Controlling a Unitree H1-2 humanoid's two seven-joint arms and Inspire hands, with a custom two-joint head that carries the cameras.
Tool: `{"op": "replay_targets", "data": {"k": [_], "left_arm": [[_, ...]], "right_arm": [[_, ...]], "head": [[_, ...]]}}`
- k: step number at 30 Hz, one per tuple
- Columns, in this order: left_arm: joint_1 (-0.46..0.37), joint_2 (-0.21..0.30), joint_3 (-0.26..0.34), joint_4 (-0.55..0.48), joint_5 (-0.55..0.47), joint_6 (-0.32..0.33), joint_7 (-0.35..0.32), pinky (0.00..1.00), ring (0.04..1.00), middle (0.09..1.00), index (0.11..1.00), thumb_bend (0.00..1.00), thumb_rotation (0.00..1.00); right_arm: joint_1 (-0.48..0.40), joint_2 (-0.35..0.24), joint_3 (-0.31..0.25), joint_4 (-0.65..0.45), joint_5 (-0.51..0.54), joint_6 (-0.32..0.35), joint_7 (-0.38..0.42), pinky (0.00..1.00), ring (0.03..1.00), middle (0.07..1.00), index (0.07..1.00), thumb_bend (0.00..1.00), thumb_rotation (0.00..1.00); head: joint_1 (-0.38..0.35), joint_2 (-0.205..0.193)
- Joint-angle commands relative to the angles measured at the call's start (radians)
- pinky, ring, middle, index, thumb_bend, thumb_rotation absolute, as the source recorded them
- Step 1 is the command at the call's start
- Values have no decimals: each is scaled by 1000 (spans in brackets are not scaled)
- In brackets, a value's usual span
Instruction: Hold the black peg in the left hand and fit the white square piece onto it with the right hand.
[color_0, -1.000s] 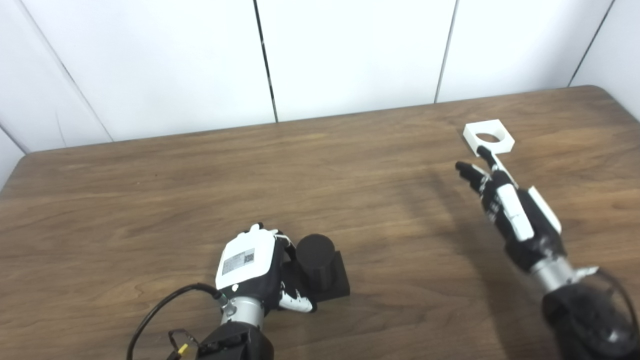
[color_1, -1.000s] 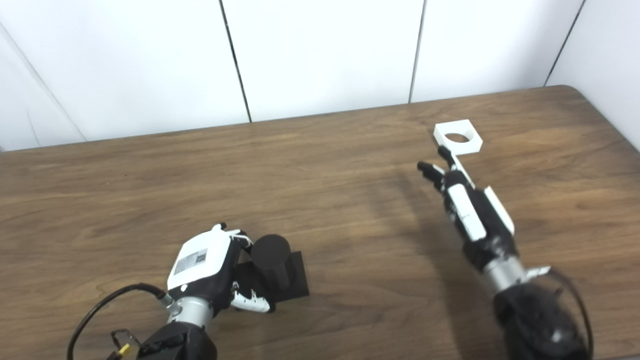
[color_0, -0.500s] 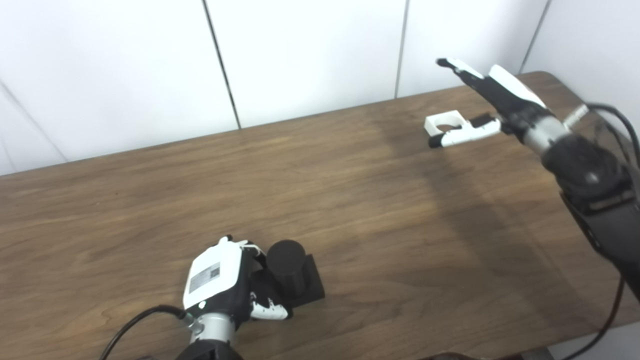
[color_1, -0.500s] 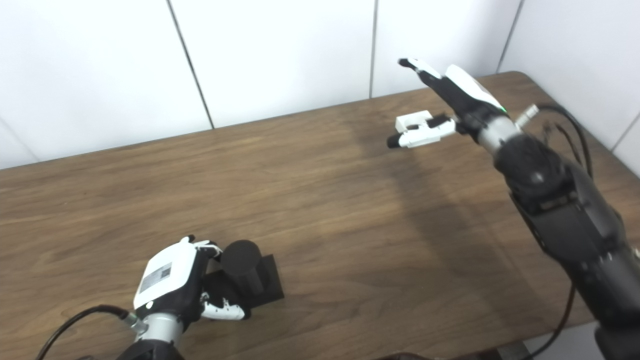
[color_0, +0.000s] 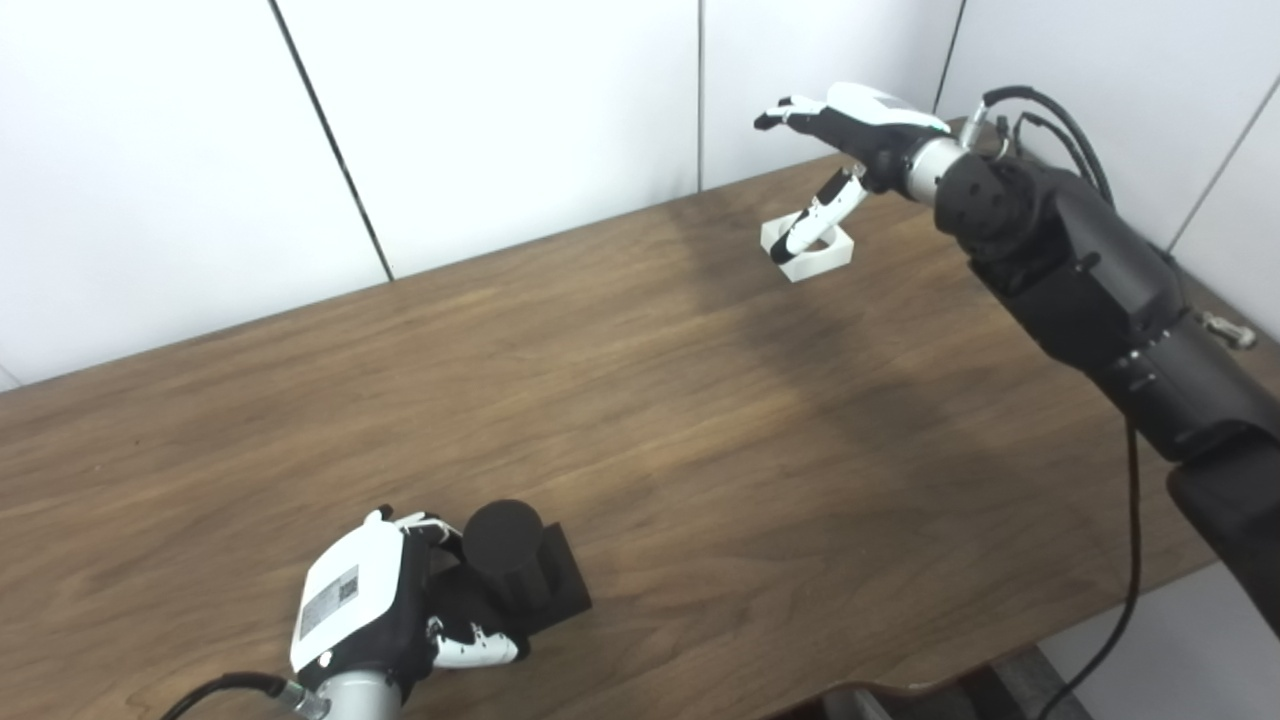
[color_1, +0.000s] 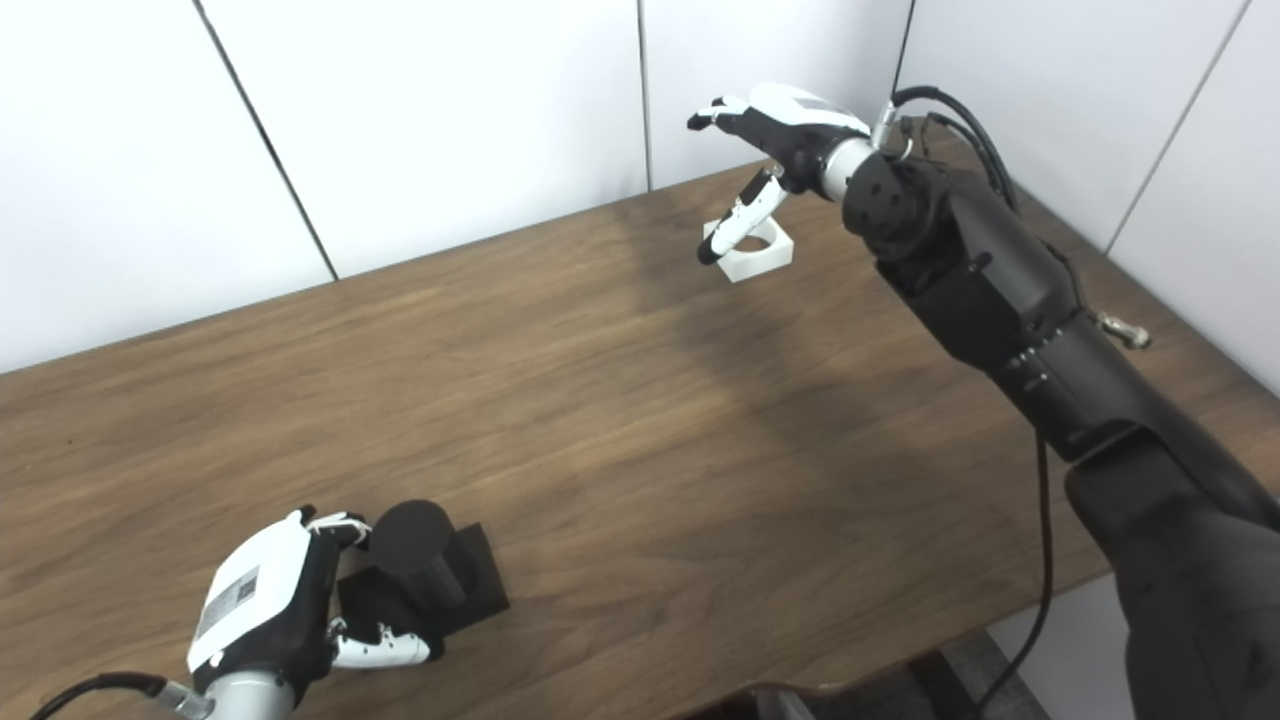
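Since a second ago our right hand has swung up over the white square piece at the table's far right, fingers spread, grasping nothing. Near left, our left hand grips the black peg, steadying it for fitting.

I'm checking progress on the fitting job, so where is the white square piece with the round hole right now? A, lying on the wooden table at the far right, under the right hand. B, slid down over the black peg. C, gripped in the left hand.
A: the white square piece lies flat on the wooden table, beneath the open right hand, far from the black peg.
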Motion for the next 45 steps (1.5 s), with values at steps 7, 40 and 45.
{"op": "replay_targets", "data": {"k": [7,40,45], "left_arm": [[34,5,6,2,30,-7,-32,1000,997,873,485,522,49],[89,-51,-46,-24,77,4,-19,1000,984,874,483,522,48],[92,-54,-49,-26,79,6,-20,1000,986,873,483,522,49]], "right_arm": [[-139,-42,51,118,-91,-41,33,998,1000,1000,906,1000,229],[-282,28,242,467,-265,-156,95,1000,1000,1000,876,1000,207],[-280,41,269,487,-287,-169,94,1000,1000,1000,878,1000,209]], "head": [[24,-14],[104,-11],[113,-7]]}}
